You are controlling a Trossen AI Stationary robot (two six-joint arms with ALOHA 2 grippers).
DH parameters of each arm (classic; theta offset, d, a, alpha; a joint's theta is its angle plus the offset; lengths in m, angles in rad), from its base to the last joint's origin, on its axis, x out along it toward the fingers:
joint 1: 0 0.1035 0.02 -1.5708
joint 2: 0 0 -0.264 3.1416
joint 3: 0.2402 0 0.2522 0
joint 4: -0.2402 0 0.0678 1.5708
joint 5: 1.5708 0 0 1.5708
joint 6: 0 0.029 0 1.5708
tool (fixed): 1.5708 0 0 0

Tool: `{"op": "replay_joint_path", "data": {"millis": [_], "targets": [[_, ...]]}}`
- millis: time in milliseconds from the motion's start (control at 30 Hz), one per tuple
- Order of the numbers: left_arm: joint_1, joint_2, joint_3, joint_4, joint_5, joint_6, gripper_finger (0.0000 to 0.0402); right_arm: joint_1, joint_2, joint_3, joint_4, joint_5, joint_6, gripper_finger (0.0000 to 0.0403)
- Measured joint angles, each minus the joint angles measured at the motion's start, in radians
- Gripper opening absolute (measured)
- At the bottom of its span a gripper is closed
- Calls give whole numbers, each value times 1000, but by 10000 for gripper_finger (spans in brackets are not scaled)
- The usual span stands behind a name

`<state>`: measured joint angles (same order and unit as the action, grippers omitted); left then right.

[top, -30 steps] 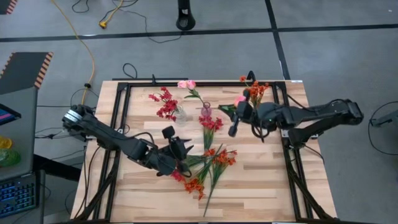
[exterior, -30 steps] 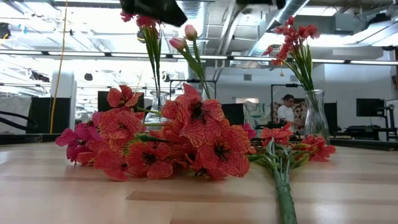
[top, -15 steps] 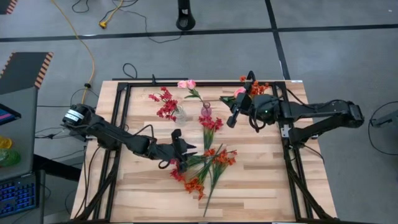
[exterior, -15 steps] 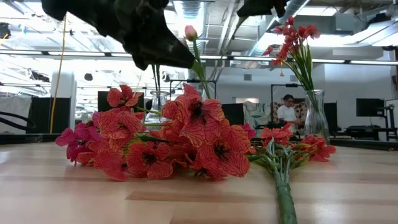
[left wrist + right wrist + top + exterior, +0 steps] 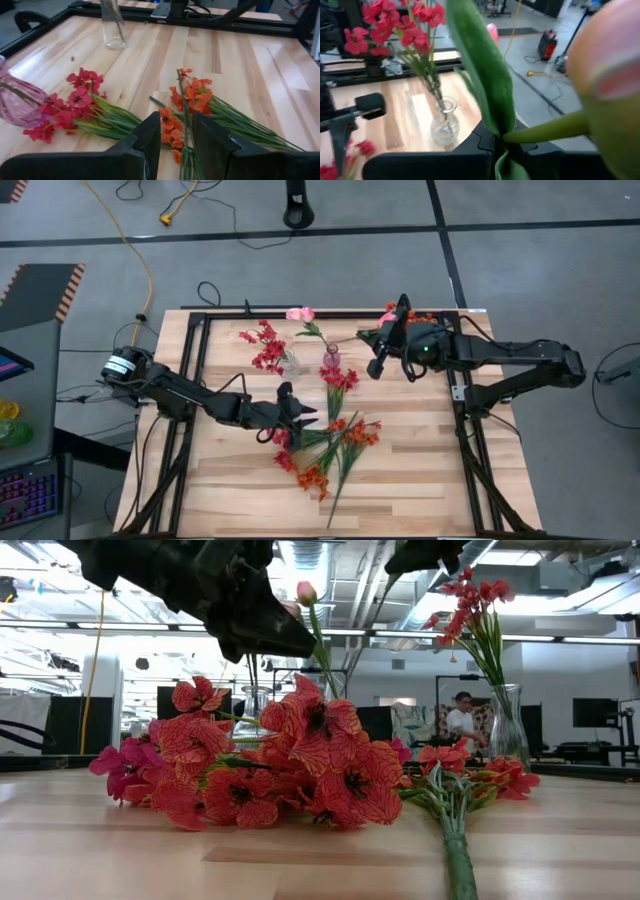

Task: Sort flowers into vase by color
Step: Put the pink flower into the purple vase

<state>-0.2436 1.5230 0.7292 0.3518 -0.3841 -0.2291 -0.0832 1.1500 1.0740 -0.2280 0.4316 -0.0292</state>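
Flowers [image 5: 335, 445] lie heaped at the table's near middle, left gripper [image 5: 172, 142] hovering just over them, fingers narrowly parted, empty: it may snag several stems. Farther back, right gripper [image 5: 384, 350] pinches a pink bud [image 5: 607, 85]; swinging it could topple the vases [image 5: 331, 358].

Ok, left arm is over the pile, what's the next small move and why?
Probably lower the left gripper straight down and close on the orange sprig: its jaws stand open above the pile with that stem lying between them. The right gripper is busy, shut on a pink flower.
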Motion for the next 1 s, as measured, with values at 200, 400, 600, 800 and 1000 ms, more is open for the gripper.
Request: {"op": "replay_joint_path", "data": {"millis": [200,400,600,800,1000], "targets": [[0,0,0,-1,17,0,98,-18,33,0,-10,-18,14,42],[0,0,0,2,17,0,98,-32,81,0,-22,-41,13,42],[0,0,0,3,17,0,98,-38,100,0,-19,-41,13,42],[0,0,0,4,16,0,98,-38,117,0,-8,-41,10,42],[0,0,1,4,15,0,98,-38,122,0,-1,-41,10,49]]}}
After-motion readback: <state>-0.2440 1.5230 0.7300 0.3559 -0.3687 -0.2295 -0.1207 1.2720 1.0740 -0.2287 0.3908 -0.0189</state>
